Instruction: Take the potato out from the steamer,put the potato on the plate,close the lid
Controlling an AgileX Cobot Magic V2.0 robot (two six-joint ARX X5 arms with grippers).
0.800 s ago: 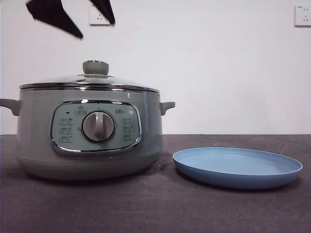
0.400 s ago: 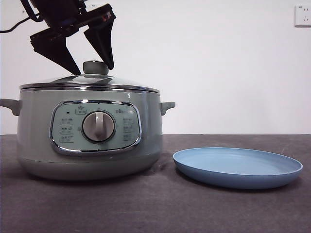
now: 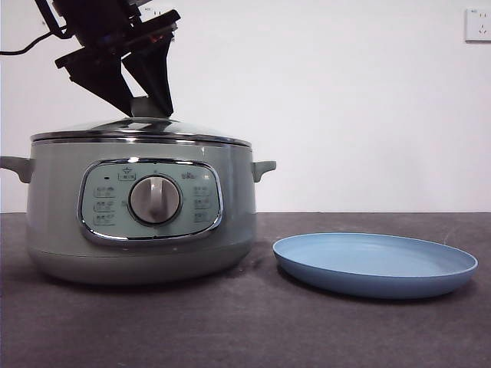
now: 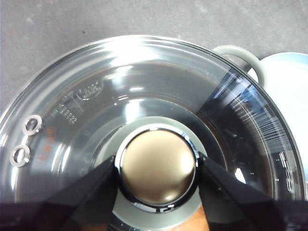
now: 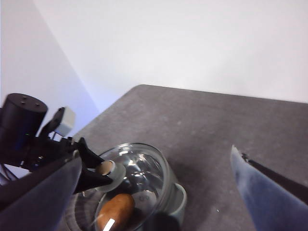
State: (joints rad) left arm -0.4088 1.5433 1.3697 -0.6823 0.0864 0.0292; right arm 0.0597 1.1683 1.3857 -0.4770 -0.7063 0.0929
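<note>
Steamer (image 3: 142,207): occupying the left half of the front view, standing on the dark table (image 3: 253,330) with its control panel facing the camera; it is carrying the lid, so a careless pull upward may be dragging or rocking the whole pot.

Plate (image 3: 376,264): lying empty at lower right of the front view, just beside the steamer and apart from it; nothing is resting on it yet.

Lid (image 4: 96,96): sitting closed on the steamer rim, filling most of the left wrist view, two vent holes at that frame's left edge. Being glass, it is risking a chip or a clatter if it slips and drops back onto the rim or table.

Left gripper (image 4: 156,171): reaching down at upper left of the front view; its jaws are pressing against both sides of the knob, held narrow around it.

Knob (image 4: 156,166): sitting low in the left wrist view's centre, its rounded chrome cap offering smooth, curved flanks; judged the likeliest point of failure, since a shallow or off-centre pinch may be letting the lid tilt and slide out during lifting.

Right gripper (image 5: 154,192): waiting high above the table, jaws spread wide at the bottom corners of its own view.

Potato (image 5: 115,211): lying inside the steamer under the glass, showing at lower left of the right wrist view.
</note>
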